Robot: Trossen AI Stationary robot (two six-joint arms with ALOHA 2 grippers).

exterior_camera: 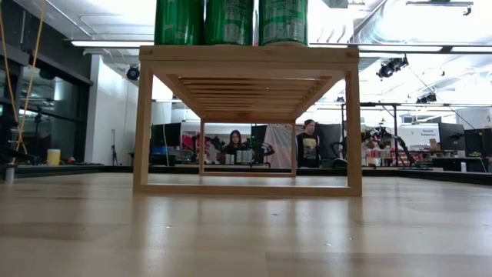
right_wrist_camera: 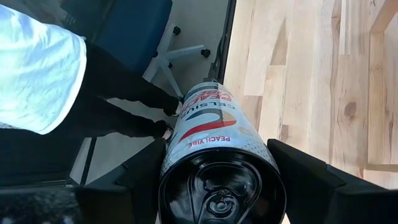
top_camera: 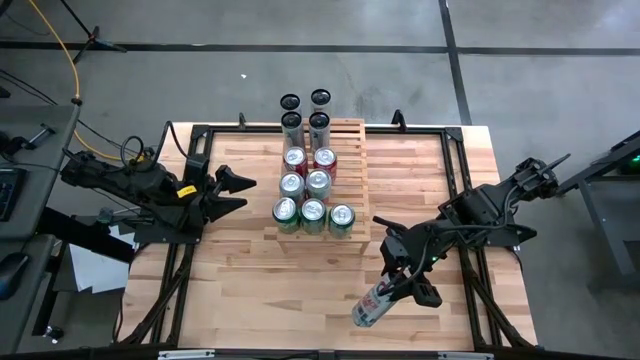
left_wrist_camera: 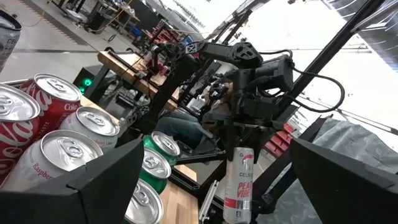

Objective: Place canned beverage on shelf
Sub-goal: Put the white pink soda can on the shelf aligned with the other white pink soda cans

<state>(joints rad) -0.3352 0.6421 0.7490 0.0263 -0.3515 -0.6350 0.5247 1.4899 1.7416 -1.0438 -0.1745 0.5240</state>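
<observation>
The slim white peach-labelled beverage can (top_camera: 372, 305) sits clamped in my right end effector (top_camera: 398, 290), above the worktop's (top_camera: 250, 290) near edge, well apart from the pale slatted wooden shelf (top_camera: 349, 140), which already carries many cans; placing remains. My left end effector (top_camera: 232, 192) waits wide open.

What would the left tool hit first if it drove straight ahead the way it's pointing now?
Probably the cans on the shelf. The open left tool points across the table at the nearest green can in the front row. The height match is unclear, so it might clip the can tops.
</observation>
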